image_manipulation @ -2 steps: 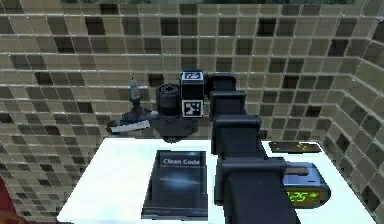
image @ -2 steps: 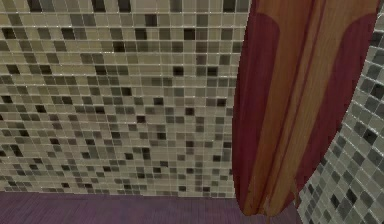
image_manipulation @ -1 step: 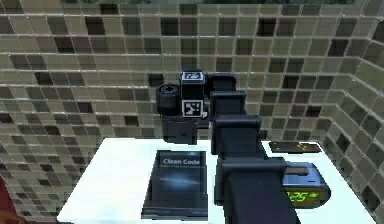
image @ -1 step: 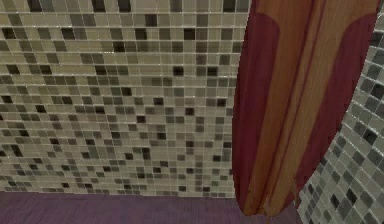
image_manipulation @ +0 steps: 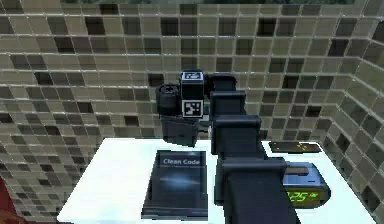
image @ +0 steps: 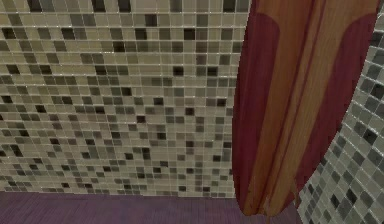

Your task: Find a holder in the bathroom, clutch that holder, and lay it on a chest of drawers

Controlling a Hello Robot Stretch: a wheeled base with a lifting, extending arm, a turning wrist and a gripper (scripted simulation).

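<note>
1. The tiled wall [image_manipulation: 80,60] is rising just beyond the hand [image_manipulation: 166,100]. In the forward view it is running across to a red and orange surfboard, which is standing on a purple floor [image: 100,210]. I am judging this to be the bathroom, so the step in hand is the find-and-clutch. Doing it well is meaning going slowly and confirming the target before I lift anything.
2. The white desk [image_manipulation: 105,180] is spreading beneath the hand and back toward the arm's root, with the arm [image_manipulation: 240,150] reaching out over it. I am wanting to keep the base parked and work with lift and reach alone, since the wall is leaving the hand little room ahead.
3. A dark flat slab [image_manipulation: 178,182] with pale print is lying on the desk just short of the hand. It is looking more like a book or tablet than a holder.
4. The hand is showing as a dark lump left of its white marker squares. I cannot tell whether its fingers are apart or together, nor whether it is carrying anything.
5. A box with green digits [image_manipulation: 305,190] is sitting across the arm from the hand, well apart from it.
6. A small dark flat piece [image_manipulation: 295,147] is lying beyond that box, also across the arm from the hand.
7. As for the holder, I am not making out any shape that answers to one. If it is here, I am guessing it is sitting at or behind the hand, against the wall.
</note>
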